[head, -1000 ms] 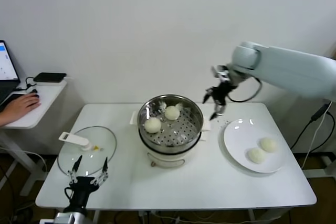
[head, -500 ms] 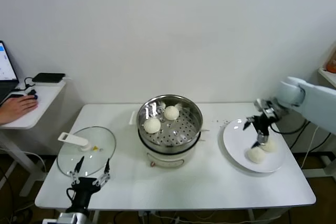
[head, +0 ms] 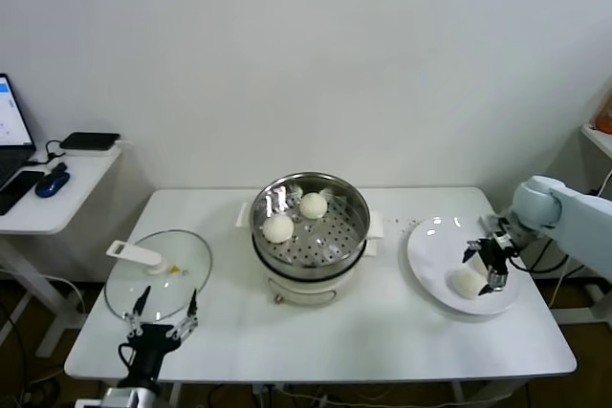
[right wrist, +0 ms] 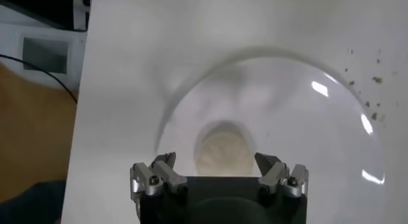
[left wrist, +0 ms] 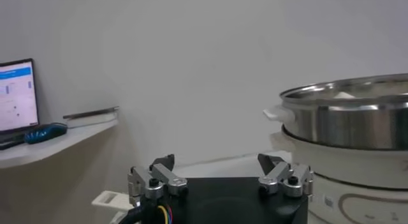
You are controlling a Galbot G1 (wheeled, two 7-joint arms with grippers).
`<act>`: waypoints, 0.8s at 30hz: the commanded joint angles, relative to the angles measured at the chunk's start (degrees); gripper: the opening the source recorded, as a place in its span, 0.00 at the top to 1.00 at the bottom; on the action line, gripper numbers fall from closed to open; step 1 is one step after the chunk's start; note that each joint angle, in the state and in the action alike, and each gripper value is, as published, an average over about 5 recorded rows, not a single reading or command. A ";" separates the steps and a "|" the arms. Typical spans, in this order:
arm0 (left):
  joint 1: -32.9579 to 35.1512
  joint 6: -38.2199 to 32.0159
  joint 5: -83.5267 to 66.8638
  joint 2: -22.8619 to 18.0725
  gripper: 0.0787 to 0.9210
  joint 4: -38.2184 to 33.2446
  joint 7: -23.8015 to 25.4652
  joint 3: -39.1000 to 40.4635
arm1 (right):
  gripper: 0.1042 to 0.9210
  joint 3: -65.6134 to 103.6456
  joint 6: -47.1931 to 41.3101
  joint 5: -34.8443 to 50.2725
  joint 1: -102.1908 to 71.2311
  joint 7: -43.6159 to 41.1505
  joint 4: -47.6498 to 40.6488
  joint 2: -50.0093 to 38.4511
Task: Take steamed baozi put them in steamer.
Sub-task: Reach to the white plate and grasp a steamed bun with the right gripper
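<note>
The steamer stands mid-table on its white base and holds two baozi. Its steel wall also shows in the left wrist view. On the white plate at the right, one baozi lies free. My right gripper is low over the other one and mostly hides it. In the right wrist view the free baozi shows between the open jaws of the right gripper, on the plate. My left gripper is parked open at the table's front left and is empty in its own wrist view.
A round glass lid with a white handle lies at the table's left, just beyond the left gripper. A side table with a laptop and a mouse stands farther left. Dark crumbs dot the table between steamer and plate.
My right gripper has moved from beside the steamer's rim out to the plate and come down over a baozi. The person's hand has left the side table.
</note>
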 commanded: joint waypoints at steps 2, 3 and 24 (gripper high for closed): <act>-0.11 0.12 -0.12 0.01 0.12 0.37 0.06 -0.06 | 0.12 5.89 1.33 -4.80 -5.99 0.32 -5.80 2.43; -0.07 0.10 -0.09 -0.02 0.12 0.43 0.06 0.01 | 0.12 6.08 1.39 -4.90 -6.12 0.36 -6.24 2.73; -0.48 0.20 -0.05 -0.12 0.12 1.02 0.02 0.20 | 0.12 8.63 2.02 -6.57 -8.64 0.78 -9.93 6.42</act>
